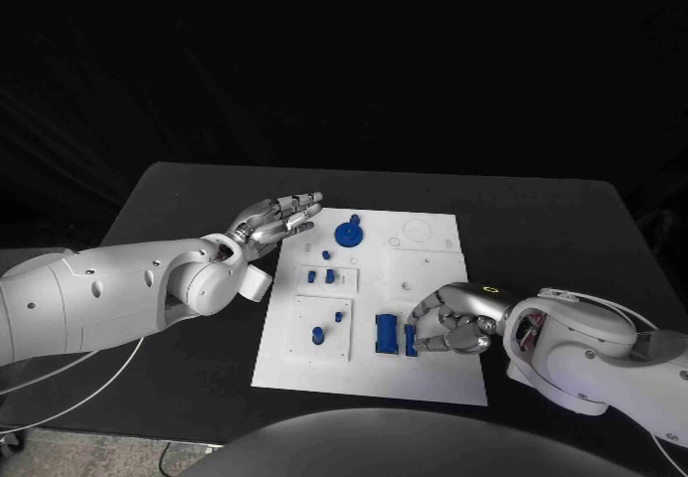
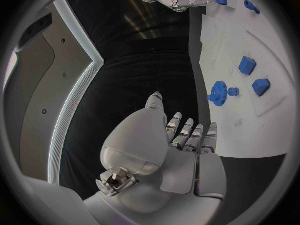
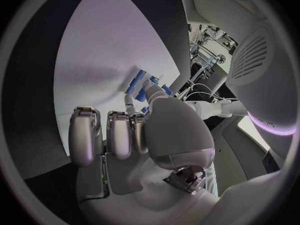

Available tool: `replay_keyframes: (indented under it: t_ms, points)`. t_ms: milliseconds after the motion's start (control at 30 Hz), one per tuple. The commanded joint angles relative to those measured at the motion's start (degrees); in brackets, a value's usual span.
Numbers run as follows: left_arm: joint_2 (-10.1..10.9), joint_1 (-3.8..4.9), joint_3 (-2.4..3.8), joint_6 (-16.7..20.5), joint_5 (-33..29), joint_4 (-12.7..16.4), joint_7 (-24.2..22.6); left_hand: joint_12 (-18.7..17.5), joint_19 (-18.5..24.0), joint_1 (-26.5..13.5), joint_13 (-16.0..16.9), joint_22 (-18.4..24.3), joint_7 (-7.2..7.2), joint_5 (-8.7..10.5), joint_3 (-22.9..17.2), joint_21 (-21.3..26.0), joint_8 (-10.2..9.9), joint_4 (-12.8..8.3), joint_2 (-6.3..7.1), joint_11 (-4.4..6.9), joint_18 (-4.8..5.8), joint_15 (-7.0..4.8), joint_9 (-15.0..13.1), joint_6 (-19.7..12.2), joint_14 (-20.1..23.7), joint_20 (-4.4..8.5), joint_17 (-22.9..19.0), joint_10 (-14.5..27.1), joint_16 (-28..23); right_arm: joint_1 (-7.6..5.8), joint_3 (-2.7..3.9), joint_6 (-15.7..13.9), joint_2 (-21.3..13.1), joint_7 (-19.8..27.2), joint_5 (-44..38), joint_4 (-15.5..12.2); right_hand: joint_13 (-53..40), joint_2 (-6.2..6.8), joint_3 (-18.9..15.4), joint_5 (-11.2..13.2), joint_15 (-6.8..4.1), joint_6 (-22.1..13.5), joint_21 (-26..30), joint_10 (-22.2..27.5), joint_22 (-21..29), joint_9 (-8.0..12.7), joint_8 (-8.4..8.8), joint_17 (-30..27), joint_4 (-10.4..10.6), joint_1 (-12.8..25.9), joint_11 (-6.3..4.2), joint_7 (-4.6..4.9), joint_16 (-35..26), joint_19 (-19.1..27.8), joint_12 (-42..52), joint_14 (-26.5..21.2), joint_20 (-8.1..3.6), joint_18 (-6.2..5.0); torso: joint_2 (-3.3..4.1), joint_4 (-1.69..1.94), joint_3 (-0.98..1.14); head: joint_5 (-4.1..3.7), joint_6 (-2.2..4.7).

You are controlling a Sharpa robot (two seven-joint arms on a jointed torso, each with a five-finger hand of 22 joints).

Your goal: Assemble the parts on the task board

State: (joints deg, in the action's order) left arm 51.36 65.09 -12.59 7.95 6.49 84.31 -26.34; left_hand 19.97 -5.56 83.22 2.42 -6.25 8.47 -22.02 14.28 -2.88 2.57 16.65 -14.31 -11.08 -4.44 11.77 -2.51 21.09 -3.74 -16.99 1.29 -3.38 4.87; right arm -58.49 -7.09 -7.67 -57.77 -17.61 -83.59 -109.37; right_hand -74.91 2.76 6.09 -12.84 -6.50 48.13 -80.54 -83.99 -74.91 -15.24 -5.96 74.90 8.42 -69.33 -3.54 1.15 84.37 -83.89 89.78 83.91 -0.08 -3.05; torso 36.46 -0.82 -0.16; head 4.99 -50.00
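Task board (image 1: 430, 373): white plate at centre of black worktop (image 1: 574, 214) | Blue parts: gear (image 1: 349, 235) at board's 11 o'clock, small blocks (image 1: 320, 275) at 9 | My right hand (image 1: 451, 320): at board's 4 o'clock, fingers curled onto a tall blue block (image 1: 411, 341) beside another (image 1: 386, 333) | My left hand (image 1: 275, 217): fingers apart, holding nothing, off board's 10 o'clock corner.
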Motion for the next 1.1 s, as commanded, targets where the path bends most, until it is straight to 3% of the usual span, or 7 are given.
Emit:
replay_keyframes:
  t_ms: [33, 533, 767, 867, 933, 1033, 1100]
  points:
    - [-0.09, -0.03, 0.04, -0.99, 0.27, 0.06, -0.79, 0.29, -0.34, 0.64, 0.08, -0.10, 0.66, -0.19, 0.02, -0.23, 0.40, -0.18, 0.05, -0.06, 0.48, -0.11, -0.06, 0.41, -0.29, 0.11, 0.09, -0.54, 0.33, 0.11, -0.03, -0.58, 0.05, 0.41, -7.79, -0.23, -15.09, -0.16, -0.28, 0.76, -0.63, -0.10, 0.31, -6.01, -11.91, 0.65, 0.43, 1.47, 0.79, 0.90, -0.43, -0.26, -0.26, -2.87, 0.22, 3.70, -0.49, 0.62, -0.01, -0.01, 0.02, 0.01, 0.00]
    - [0.68, -0.32, 0.05, 1.51, -0.12, 0.50, -5.10, 1.59, -0.93, 0.61, 0.19, -0.38, 1.50, -0.17, 0.26, -0.54, 0.80, -0.01, 0.01, 0.42, 0.40, -0.40, -0.21, 1.91, -0.90, 0.13, 0.23, -1.44, 1.12, -0.15, -0.02, -21.13, -1.39, 13.82, 8.20, 1.10, -15.09, 0.26, -1.64, 3.24, 1.27, 8.62, 3.72, -6.01, -10.78, 2.25, -1.55, -2.58, 7.92, 3.55, 2.06, 2.89, -2.40, -1.61, 0.22, 2.78, 0.71, -0.03, -1.06, -0.54, 0.10, 0.64, 0.00]
    - [2.04, -0.29, 0.11, 5.39, 0.03, 2.28, -9.68, 3.29, -0.29, -0.64, 0.30, 0.31, 1.00, 0.68, 1.67, -0.20, 1.62, 0.13, 0.83, 2.21, -0.15, -2.54, -0.46, 4.91, -0.65, 0.54, 0.17, -3.31, 1.17, -2.22, -0.01, -27.96, -0.30, 31.03, 41.09, 5.12, 15.31, -3.58, -2.03, 0.47, 5.11, 11.97, 49.67, 21.68, 7.97, 2.40, -3.01, -44.97, 7.50, 7.36, 5.35, 4.76, -38.29, 20.22, -34.98, -16.37, 4.83, -7.07, -3.19, -1.26, 0.12, 1.20, 0.00]
    - [2.41, -0.24, 0.13, 7.68, 0.43, 2.96, -12.52, 5.36, -0.49, -2.27, 0.46, 0.18, -1.24, 2.85, 2.94, -0.35, 3.10, 0.13, 1.52, 5.36, -1.59, -5.19, -0.99, 10.75, -1.16, 1.76, 0.21, -6.90, 1.53, -2.66, -0.01, -23.67, 0.42, 37.20, 55.39, 7.39, 33.18, -4.10, -4.71, -4.96, 13.21, 8.41, 67.87, 41.51, 21.65, 3.75, -0.94, -55.38, 8.33, 8.53, 13.42, 7.54, -58.92, 33.54, -59.73, -31.83, 10.39, -4.96, -3.71, -1.48, 0.18, 1.62, 0.00]
    - [2.50, -0.23, 0.14, 9.27, 1.14, 3.28, -14.37, 5.74, -1.35, -3.82, 0.49, -0.31, -3.12, 4.69, 3.93, -0.86, 3.56, 0.07, 1.90, 7.27, -3.41, -7.20, -1.05, 14.02, -2.25, 3.62, 0.23, -10.42, 1.70, -2.82, -0.01, -18.94, 1.00, 40.18, 63.45, 9.11, 40.43, -4.67, -6.49, -4.31, 17.34, 3.07, 74.41, 50.17, 27.80, 5.33, 0.21, -60.26, 8.15, 8.56, 16.57, 5.91, -67.58, 40.84, -68.33, -42.31, 12.76, -3.47, -3.88, -1.61, 0.27, 1.82, 0.00]
    - [2.21, -0.23, 0.14, 10.33, 1.59, 3.32, -15.63, 1.92, -0.36, -6.15, 0.32, 0.51, -4.57, 8.09, 5.13, -0.33, 2.22, 0.06, 2.40, 9.21, -4.69, -8.26, -0.55, 12.09, -0.77, 4.88, -0.12, -9.91, -0.43, -2.83, -0.01, -12.60, 1.63, 42.40, 69.57, 11.25, 50.42, -6.15, -9.85, -0.63, 14.38, -4.71, 77.89, 63.43, 44.05, 7.80, 0.80, -68.25, 8.00, 10.09, 11.34, 5.23, -78.78, 65.09, -77.18, -64.19, 12.21, -2.45, -4.00, -1.60, 0.32, 1.57, 0.00]
    - [1.59, -0.24, 0.12, 10.27, 1.61, 2.99, -15.65, -3.56, 2.69, -7.82, -0.06, 2.93, -5.72, 10.42, 5.68, 1.34, 0.07, 0.04, 2.77, 10.45, -4.84, -7.84, -0.02, 5.95, 1.90, 4.94, -0.69, -6.06, -3.14, -2.74, -0.01, -8.16, 2.20, 43.77, 71.80, 13.18, 60.91, -6.04, -11.09, 1.75, 11.98, -31.76, 79.26, 76.27, 65.13, 12.94, 3.43, -73.22, 8.23, 9.42, 8.02, -6.15, -83.00, 80.64, -84.22, -79.82, 12.84, -0.45, -4.07, -1.38, 0.40, 1.27, 0.00]
